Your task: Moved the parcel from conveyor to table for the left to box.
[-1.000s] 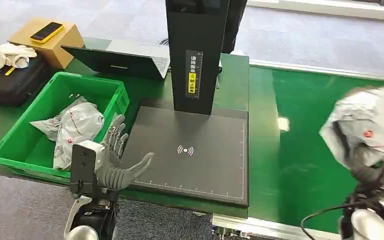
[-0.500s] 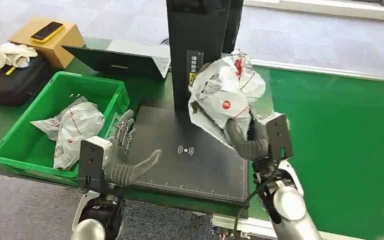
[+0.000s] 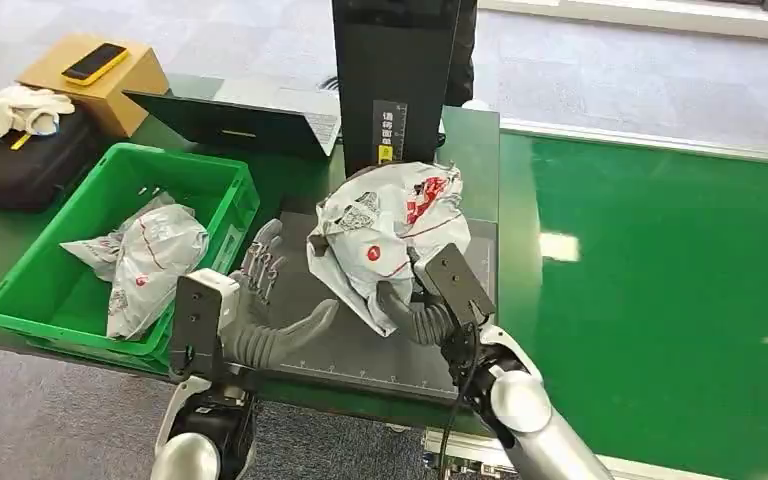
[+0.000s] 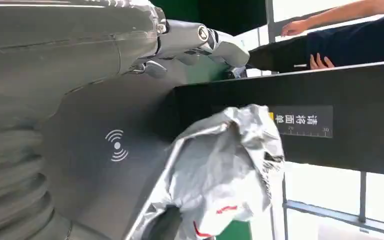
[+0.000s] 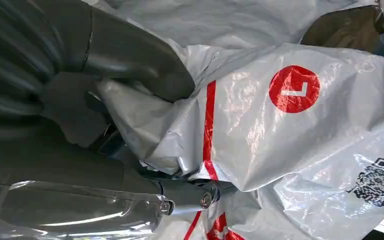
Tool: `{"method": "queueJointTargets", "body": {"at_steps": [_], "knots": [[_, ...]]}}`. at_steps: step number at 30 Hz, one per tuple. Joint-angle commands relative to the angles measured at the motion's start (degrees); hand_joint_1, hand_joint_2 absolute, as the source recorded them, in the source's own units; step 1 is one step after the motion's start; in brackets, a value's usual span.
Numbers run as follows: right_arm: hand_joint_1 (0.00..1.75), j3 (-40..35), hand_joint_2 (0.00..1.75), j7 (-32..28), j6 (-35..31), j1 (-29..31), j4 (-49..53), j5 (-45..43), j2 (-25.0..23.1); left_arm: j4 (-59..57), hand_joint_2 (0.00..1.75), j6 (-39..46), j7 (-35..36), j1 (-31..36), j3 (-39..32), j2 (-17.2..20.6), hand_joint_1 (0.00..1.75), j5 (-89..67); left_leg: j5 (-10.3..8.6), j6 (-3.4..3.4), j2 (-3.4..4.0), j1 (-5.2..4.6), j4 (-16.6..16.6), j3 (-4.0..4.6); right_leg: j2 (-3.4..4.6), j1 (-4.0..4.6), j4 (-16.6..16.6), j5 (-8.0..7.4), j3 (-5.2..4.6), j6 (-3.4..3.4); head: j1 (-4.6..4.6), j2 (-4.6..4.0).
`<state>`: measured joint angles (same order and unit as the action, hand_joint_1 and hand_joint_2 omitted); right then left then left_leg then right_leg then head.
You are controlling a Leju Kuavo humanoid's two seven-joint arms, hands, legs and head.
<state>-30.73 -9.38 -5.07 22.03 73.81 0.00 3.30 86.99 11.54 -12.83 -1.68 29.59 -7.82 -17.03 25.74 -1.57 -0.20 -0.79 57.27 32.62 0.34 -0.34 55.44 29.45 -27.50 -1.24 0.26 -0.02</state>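
A crumpled white and grey parcel bag (image 3: 390, 235) with red markings hangs over the black scanner pad (image 3: 320, 270) on the table, and my right hand (image 3: 420, 310) grips it from below. The right wrist view has the thumb (image 5: 130, 55) pressed into the parcel (image 5: 290, 130). My left hand (image 3: 260, 320) is open at the pad's near left corner, fingers spread, just left of the parcel. From the left wrist camera the parcel (image 4: 220, 170) shows above the pad (image 4: 105, 150). The green box (image 3: 30, 290) stands to the left with another bagged parcel (image 3: 150, 260) inside.
A black scanner column (image 3: 395, 90) rises behind the pad. An open laptop (image 3: 230, 120), a black case (image 3: 20, 165), a cardboard box with a yellow phone (image 3: 95, 62) sit at the back left. The green conveyor (image 3: 660, 300) runs on the right. A person's hands (image 4: 320, 60) are beyond the column.
My right hand has carried the parcel from over the conveyor leftward over the scanner pad. My left hand has shifted slightly right toward it, staying open.
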Motion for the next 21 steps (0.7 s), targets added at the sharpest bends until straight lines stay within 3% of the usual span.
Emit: {"method": "queueJointTargets", "body": {"at_steps": [1, 6, 10, 16, 17, 18, 21], "knots": [[1.75, -2.71, 1.75, 0.01, 0.05, 2.55, -5.52, -0.33, -0.18, -3.54, 1.75, -0.1, 0.4, 2.16, 1.62, 2.54, 0.0, 0.25, -0.04, 0.15, 0.06, 0.01, -0.11, -0.1, 0.03, -0.01, -0.07, -0.03, 0.07, 0.04, 0.0, 0.0], [1.75, -4.17, 1.75, 5.16, 2.27, 2.03, -10.44, -1.16, -0.13, -3.77, 1.75, -0.31, 1.0, 2.63, 2.49, 3.17, 0.0, 0.89, -0.06, 0.19, 0.06, 0.0, -0.19, -0.16, 0.02, -0.02, -0.13, -0.05, 0.13, 0.05, 0.0, -0.02], [1.75, -5.77, 1.75, 5.34, 2.92, 1.85, -17.45, -1.51, -1.27, -3.45, 1.75, 0.48, 1.98, 2.71, 3.02, 3.21, 0.0, 1.59, -0.04, 0.15, 0.01, 0.04, -0.17, -0.21, -0.02, 0.02, -0.17, -0.04, 0.21, 0.05, 0.0, 0.0], [1.75, -5.82, 1.75, 8.43, 3.18, 1.6, -19.63, -1.57, -0.26, -1.52, 1.75, 1.28, 2.78, 0.84, 2.92, 3.53, 0.0, 0.83, -0.02, 0.16, 0.03, 0.03, -0.18, -0.2, 0.0, 0.02, -0.18, -0.02, 0.21, 0.05, 0.0, -0.02], [1.47, -6.01, 1.75, 9.69, 3.54, 1.74, -20.4, -1.43, -0.05, -1.73, 1.75, 1.22, 2.95, 1.13, 2.94, 3.49, 0.0, 0.78, -0.04, 0.21, 0.01, 0.02, -0.23, -0.23, -0.03, 0.0, -0.21, -0.03, 0.23, 0.06, 0.0, -0.02], [0.0, -6.47, 1.75, 10.49, 4.16, 2.09, -21.41, -1.23, 0.23, -1.97, 1.75, 1.07, 3.14, 1.43, 2.95, 3.43, 0.0, 0.76, -0.09, 0.3, -0.01, 0.0, -0.34, -0.3, -0.07, -0.03, -0.27, -0.05, 0.28, 0.09, 0.0, -0.02], [0.0, -5.47, 1.75, 9.28, 4.82, 3.22, -22.59, -2.93, 0.8, -2.14, 1.75, 1.08, 3.21, 1.6, 2.62, 3.23, 0.0, 0.75, -0.02, 0.11, -0.04, 0.02, -0.08, -0.09, -0.06, 0.01, -0.09, -0.02, 0.1, 0.03, 0.02, 0.0]]}}
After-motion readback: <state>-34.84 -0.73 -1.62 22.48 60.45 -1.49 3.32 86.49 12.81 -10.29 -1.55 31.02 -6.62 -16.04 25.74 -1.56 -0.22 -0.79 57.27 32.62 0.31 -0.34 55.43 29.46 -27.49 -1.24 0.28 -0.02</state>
